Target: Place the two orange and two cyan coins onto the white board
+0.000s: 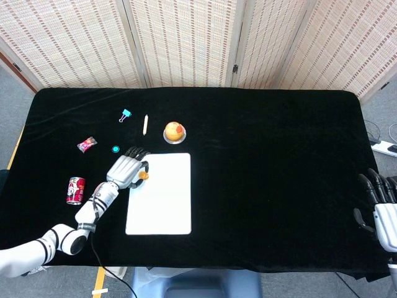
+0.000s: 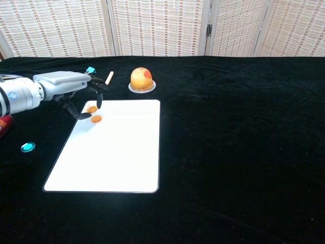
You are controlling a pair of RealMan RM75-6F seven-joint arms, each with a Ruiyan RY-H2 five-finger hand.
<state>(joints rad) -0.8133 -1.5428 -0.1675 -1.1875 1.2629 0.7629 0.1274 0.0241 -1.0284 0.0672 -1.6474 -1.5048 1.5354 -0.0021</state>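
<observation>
The white board (image 2: 111,152) lies left of the table's middle, with one orange coin (image 2: 96,119) resting near its far left corner. My left hand (image 2: 76,89) hovers over that corner and pinches a second orange coin (image 2: 92,109) between thumb and fingertip, just above the board. In the head view the left hand (image 1: 128,167) covers the left edge of the white board (image 1: 167,205). One cyan coin (image 1: 115,149) lies on the cloth behind the hand, another cyan coin (image 2: 28,147) left of the board. My right hand (image 1: 379,208) hangs above the table's right edge, fingers apart, holding nothing.
An orange ball on a small dish (image 1: 175,131) stands just behind the board. Further back left lie a pale stick (image 1: 145,124) and a blue binder clip (image 1: 126,115). A candy wrapper (image 1: 87,144) and a red can (image 1: 75,190) sit at the left.
</observation>
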